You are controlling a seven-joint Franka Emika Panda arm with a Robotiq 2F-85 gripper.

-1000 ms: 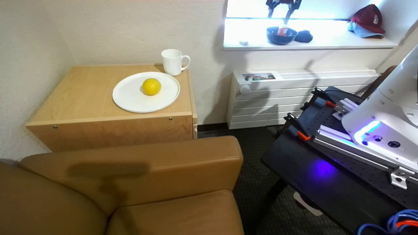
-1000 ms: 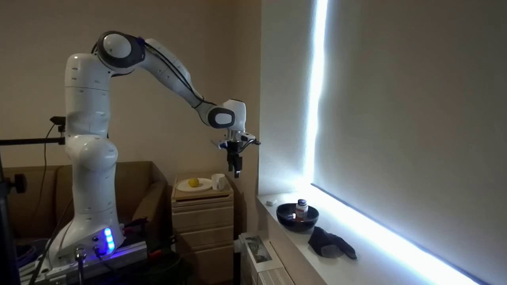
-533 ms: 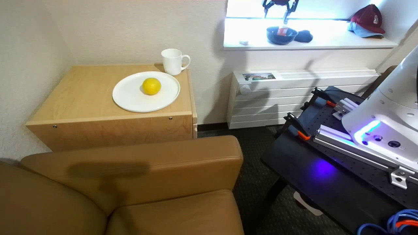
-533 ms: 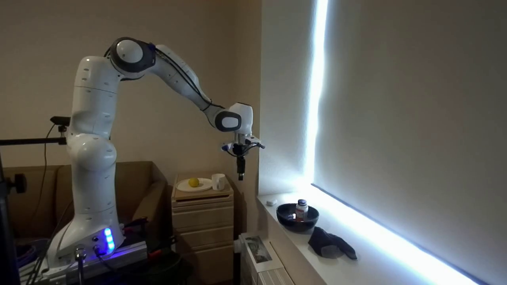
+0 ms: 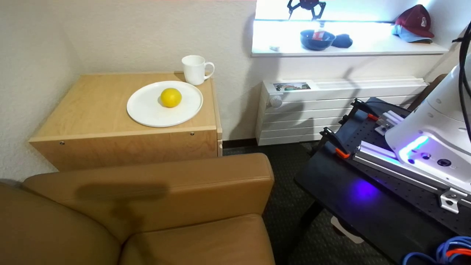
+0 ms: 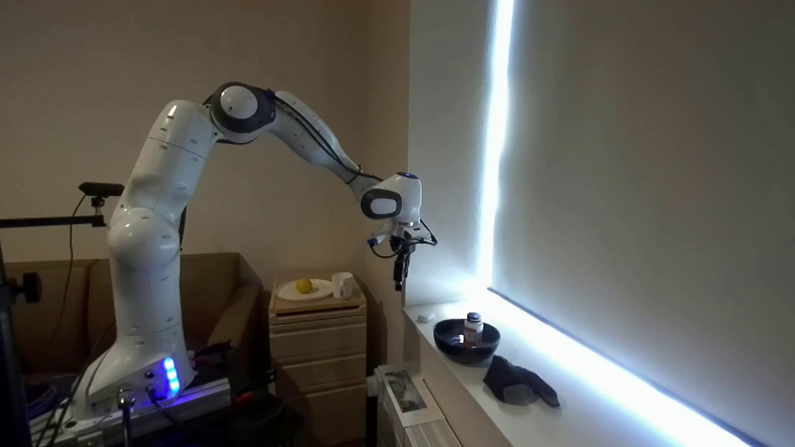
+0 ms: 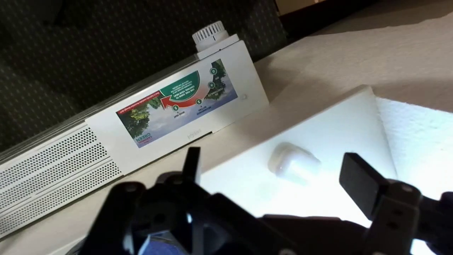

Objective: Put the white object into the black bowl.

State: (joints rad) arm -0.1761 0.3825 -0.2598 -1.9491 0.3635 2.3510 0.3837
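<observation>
The white object [image 5: 274, 48] is small and rounded and lies on the white window sill. It also shows in an exterior view [image 6: 425, 317] and, partly washed out by glare, in the wrist view [image 7: 293, 163]. The black bowl [image 6: 466, 351] stands on the sill beside it and also shows in an exterior view [image 5: 312, 43]. A white bottle [image 6: 473, 330] with a dark lid and red label stands in the bowl. My gripper [image 5: 301, 18] is open and empty, pointing down above the sill's level. In the wrist view the white object appears between the spread fingers [image 7: 362, 184].
A dark crumpled lump [image 6: 520, 382] lies beside the bowl. A maroon cap [image 5: 415, 22] sits at the sill's far end. A radiator [image 5: 342, 110] is below the sill. A wooden cabinet [image 5: 106, 95] holds a white plate with a yellow ball and a white mug [image 5: 194, 70].
My gripper has moved left in one exterior picture and right and slightly down, toward the sill, in another. The wrist has turned noticeably. The white object, bowl and bottle have not moved.
</observation>
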